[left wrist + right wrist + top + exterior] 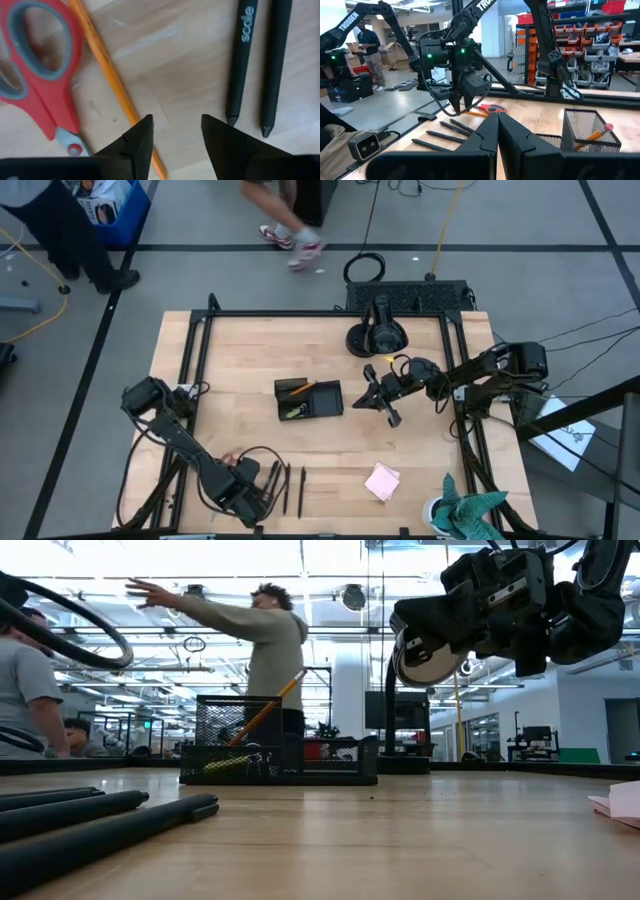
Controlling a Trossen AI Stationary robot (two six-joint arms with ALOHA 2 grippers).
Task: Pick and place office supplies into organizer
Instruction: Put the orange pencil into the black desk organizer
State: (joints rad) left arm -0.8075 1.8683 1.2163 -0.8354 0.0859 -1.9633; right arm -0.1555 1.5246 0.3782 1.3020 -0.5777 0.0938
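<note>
The left hand (172,135) hangs low over the bench (240,350), fingers spread and gripping nothing, its tips poised just above bare wood. An orange pencil (107,80) runs right beside one fingertip, and the red-handled scissors (37,75) lie just beyond that pencil. On the other side of the hand, two black pens (257,62) lie side by side, one printed with white lettering. Seen from above, the left hand (245,495) works at the bench's near edge, well apart from the organizer (309,399), with black pens (290,488) lying just beside it.

The organizer, a small black mesh tray with compartments, sits near the middle of the bench. An orange pencil (300,390) leans in its tall mesh cup and a small yellow-green piece (293,412) lies in a compartment at its near side. From bench level the pencil (262,712) slants up out of the mesh (240,740).

The right hand (372,390), fingers pressed together and empty, hovers above the bench just to the right of the organizer. A pink sticky-note pad (382,480) lies on the bench nearer than the organizer and to its right, and a teal cloth (468,515) sits farther right, at the bench's corner. A black desk lamp with a round base (375,338) stands beyond the organizer. People (262,650) stand in the room behind the bench.
</note>
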